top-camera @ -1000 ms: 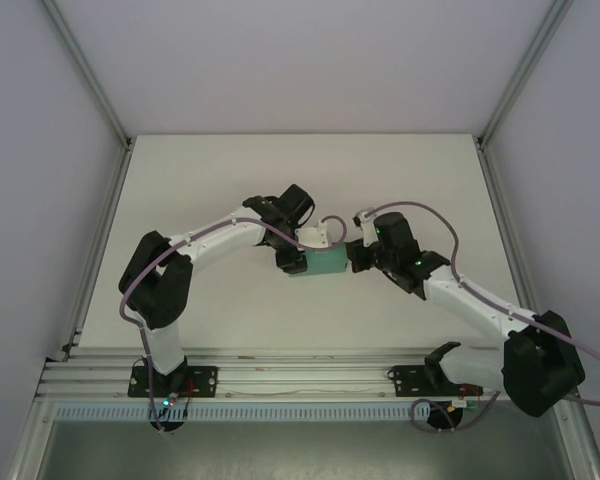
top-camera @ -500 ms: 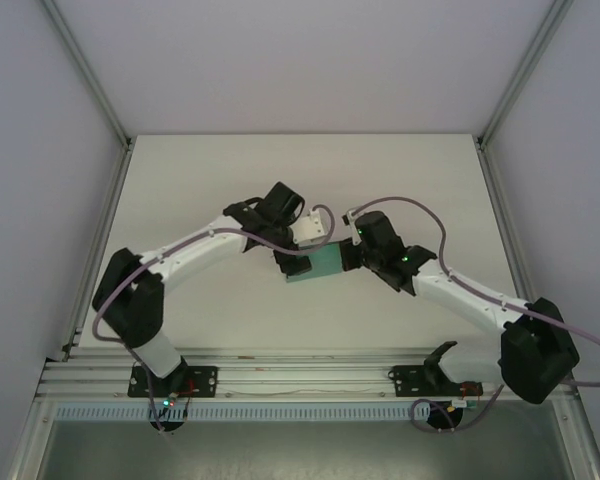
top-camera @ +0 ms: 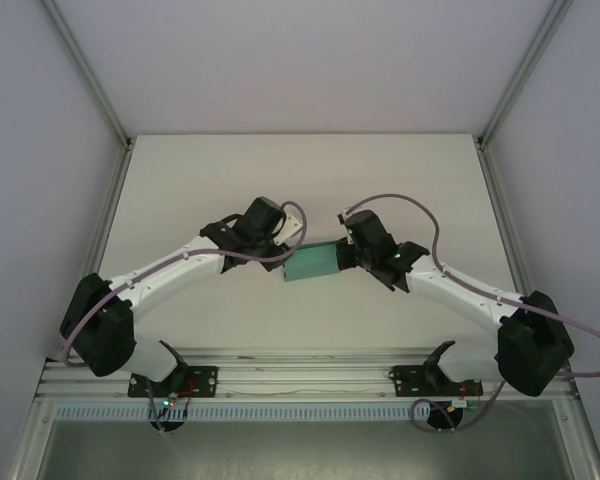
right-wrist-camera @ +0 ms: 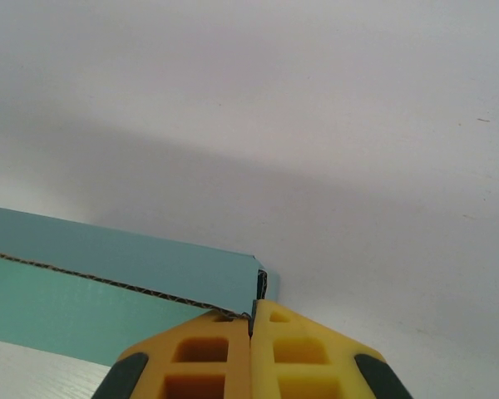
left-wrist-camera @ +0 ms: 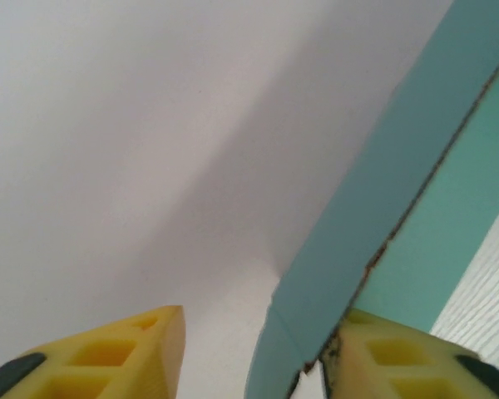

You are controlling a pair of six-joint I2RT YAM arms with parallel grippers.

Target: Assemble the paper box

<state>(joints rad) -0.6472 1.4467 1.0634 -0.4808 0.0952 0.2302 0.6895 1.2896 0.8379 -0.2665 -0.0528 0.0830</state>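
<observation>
Right hand (right-wrist-camera: 251, 314) pinches the paper box (top-camera: 313, 263) (plain teal); left hand (left-wrist-camera: 258, 332) spread.

One paper box (top-camera: 313, 263). Two arms: left arm (top-camera: 170, 268), right arm (top-camera: 460, 295). Two grippers: left gripper (left-wrist-camera: 254, 349), right gripper (right-wrist-camera: 251, 332). Four yellow fingers (right-wrist-camera: 195, 357). Two purple cables (top-camera: 400, 200). One table (top-camera: 210, 180).

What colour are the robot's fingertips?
Yellow fingertips with dark grey patches, clearest in the right wrist view.

Teal paper box (top-camera: 313, 264), partly folded, mid-table, between both tools.
</observation>
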